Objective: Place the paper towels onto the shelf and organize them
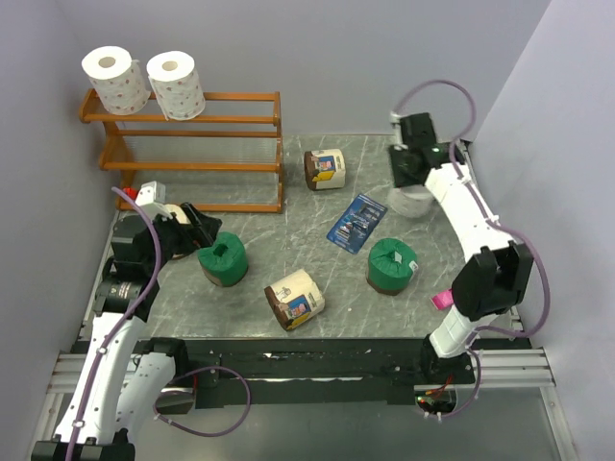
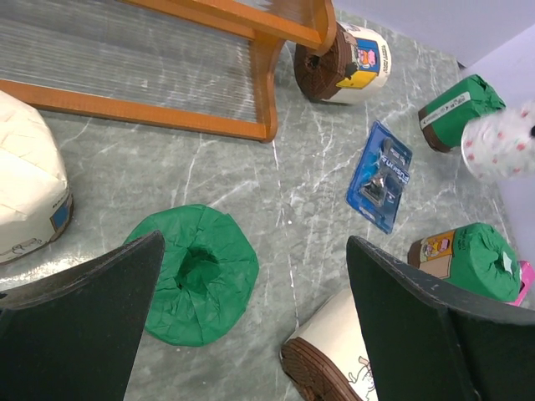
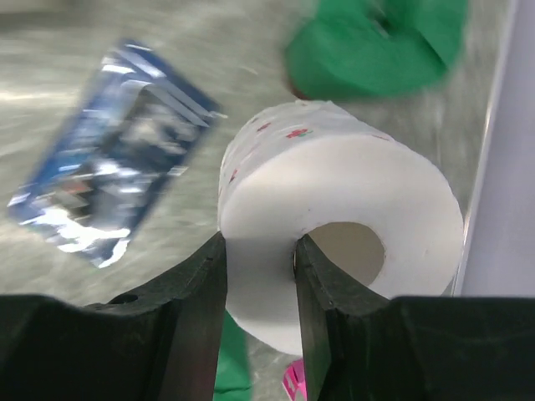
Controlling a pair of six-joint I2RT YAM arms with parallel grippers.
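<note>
Left hand hangs spread wide; right hand is clamped shut, arm outstretched.

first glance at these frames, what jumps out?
Two white rolls already stand on top of the orange-brown shelf at the far left. At the far right, the right gripper is shut on the wall of a third white roll. The left gripper hangs open over a green roll at the near left.
</note>
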